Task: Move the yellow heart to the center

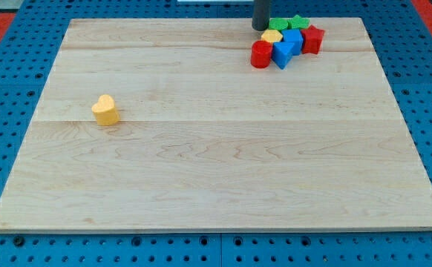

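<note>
Jaws: none to speak of on this rig, just a straight dark rod, so no released or clenched state to tell.

Starting at the view's left: blue pegboard table (1, 245) all around, with a pale wooden board (216, 170) lying on it and filling most of the view. Over on the board's left part, the yellow heart (105, 110), sitting alone, a bit above the board's mid-height and clearly left of the centre. Well apart from everything else, nothing touching it.

Further right, up near the view's top edge: my tip (260, 28), coming straight down from the top of the view and resting at the left edge of a tight bunch of blocks. Well apart from the yellow heart, and just beside a small yellow block (272, 35), shape hard to make out. Right below the tip, a red cylinder (260, 54), at the bunch's lower left. Next to that, a blue triangle-ish block (283, 53), touching the cylinder. Above it, a second blue block (293, 38), looks boxy. Along the back, a green block (279, 24) just right of the rod, then a green star (299, 21). At the far right of the bunch, a red block (313, 38), shape not clear, pressed against the blue one.
</note>
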Robot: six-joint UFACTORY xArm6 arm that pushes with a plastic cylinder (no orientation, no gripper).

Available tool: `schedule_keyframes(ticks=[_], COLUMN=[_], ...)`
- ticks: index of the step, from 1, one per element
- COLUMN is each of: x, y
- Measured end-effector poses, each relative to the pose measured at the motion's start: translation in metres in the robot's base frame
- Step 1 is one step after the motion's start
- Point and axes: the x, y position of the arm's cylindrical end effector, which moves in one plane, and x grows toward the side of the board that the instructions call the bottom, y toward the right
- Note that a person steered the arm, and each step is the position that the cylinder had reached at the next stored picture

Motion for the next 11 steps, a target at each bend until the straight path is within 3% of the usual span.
schedule_keyframes(ticks=[1,2,4,5,6,7,11], x=[-0.021,-0.021,0.060,0.128,0.185,0.205,0.223], y=[-0.047,-0.132,-0.261,-0.302,-0.301,-0.299,-0.179])
